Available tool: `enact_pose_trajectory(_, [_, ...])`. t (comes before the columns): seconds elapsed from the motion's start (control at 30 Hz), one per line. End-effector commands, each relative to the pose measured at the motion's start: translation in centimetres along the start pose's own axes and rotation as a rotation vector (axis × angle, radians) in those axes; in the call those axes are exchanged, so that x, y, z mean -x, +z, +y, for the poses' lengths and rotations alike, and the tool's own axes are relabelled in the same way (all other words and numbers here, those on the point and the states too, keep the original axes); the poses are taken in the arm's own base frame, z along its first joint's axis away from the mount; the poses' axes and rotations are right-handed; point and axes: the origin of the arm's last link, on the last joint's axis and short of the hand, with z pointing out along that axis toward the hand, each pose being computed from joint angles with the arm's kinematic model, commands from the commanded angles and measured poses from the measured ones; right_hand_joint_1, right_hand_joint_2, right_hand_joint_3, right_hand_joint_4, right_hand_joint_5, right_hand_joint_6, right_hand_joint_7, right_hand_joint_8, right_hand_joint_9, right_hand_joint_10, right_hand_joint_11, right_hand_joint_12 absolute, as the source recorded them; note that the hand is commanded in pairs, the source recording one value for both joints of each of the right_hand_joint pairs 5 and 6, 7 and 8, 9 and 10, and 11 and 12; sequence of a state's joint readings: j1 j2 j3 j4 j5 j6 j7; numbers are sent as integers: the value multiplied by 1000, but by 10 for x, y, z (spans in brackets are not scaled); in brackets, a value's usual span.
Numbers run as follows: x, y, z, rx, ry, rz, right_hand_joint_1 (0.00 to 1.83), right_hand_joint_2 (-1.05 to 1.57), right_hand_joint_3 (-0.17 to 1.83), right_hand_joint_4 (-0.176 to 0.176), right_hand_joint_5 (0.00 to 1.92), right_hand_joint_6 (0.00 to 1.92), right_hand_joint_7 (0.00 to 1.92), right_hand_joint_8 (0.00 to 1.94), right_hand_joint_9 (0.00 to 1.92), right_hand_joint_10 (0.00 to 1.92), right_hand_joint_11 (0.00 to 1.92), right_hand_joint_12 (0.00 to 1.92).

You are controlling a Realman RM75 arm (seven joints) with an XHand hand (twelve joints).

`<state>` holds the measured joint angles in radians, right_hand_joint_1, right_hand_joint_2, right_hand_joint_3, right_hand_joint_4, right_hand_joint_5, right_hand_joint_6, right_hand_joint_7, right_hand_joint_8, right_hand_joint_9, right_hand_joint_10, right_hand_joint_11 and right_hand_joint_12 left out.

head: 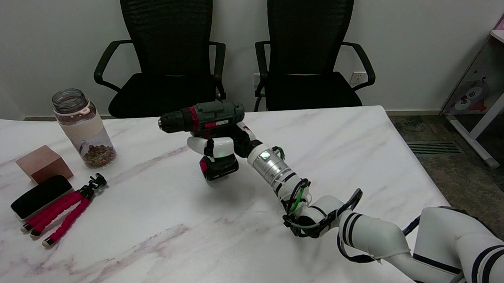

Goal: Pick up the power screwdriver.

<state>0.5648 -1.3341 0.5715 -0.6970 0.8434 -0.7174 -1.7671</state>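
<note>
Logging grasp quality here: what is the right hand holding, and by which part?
The right hand holds the power screwdriver by its handle, between the motor body and the battery pack.
</note>
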Motion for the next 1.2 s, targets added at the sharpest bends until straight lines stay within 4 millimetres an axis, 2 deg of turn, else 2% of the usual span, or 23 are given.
enact_pose_trajectory(0.03, [-32,19,-42,-48,-81,-33,1040,764,971,176,1920,1920,1920,1920,1920,1920,1913,1913])
enact_pose_trajectory(0.17, [-41,26,-59,-75,-98,-37,1040,910,936,176,1920,1920,1920,1920,1920,1920,1920,1920])
enact_pose_trajectory(0.33, [-55,30,-80,-120,-120,-33,1034,975,928,176,1920,1920,1920,1920,1920,1920,1920,1920])
enact_pose_trajectory(0.63, [-77,27,-111,-187,-140,-17,1022,1067,922,176,1920,1920,1920,1920,1920,1920,1920,1920])
enact_pose_trajectory(0.93, [-86,24,-121,-201,-135,-1,1013,1118,930,176,1920,1920,1920,1920,1920,1920,1920,1920])
enact_pose_trajectory(1.2, [-83,26,-120,-186,-133,-11,1009,1129,940,176,1920,1920,1920,1920,1920,1920,1920,1920])
